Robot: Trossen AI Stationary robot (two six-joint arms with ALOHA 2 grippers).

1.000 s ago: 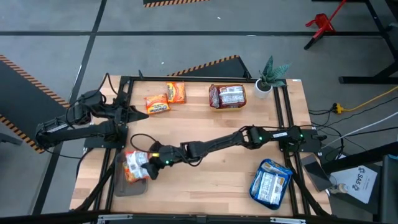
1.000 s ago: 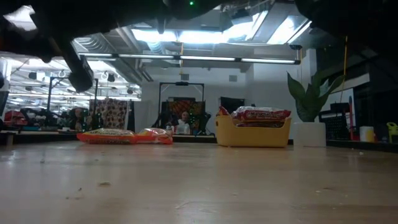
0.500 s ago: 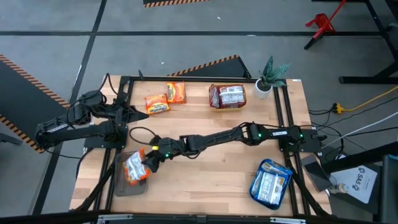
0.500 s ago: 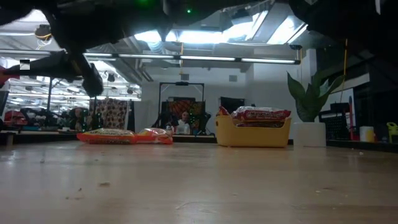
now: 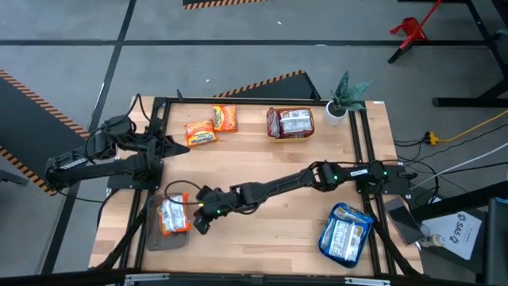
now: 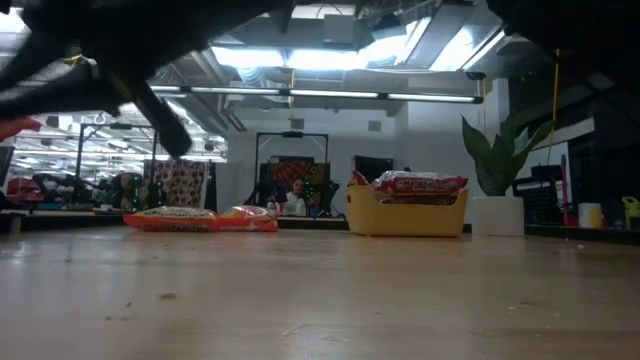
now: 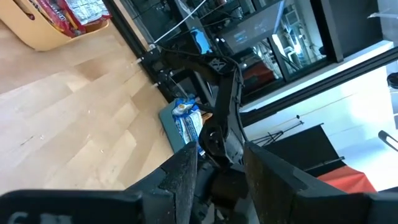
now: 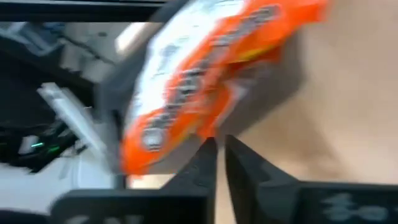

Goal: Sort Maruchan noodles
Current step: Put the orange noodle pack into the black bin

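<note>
A pale wooden plank worktop [image 5: 262, 159] stands on grey concrete floor [image 5: 238, 24]; the right end effector [image 5: 200, 223], closed and empty, hovers beside an orange crinkly noodle packet [image 5: 172, 216] lying in a grey tray [image 5: 159, 240].

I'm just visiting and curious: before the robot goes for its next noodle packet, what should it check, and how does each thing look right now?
1. Orange packet rests in the grey tray: ok, it lies inside.
2. Right gripper holds nothing: ok, its fingers are shut and empty, beside the tray.
3. Next packets are reachable: ok, two orange packets lie loose at the table's far edge.
4. Left gripper is out of the way: cannot tell, it hangs close to those two packets.
5. Yellow bowl and teal tray hold their own kinds: ok, red-and-white in the bowl, blue-and-white in the tray.
</note>
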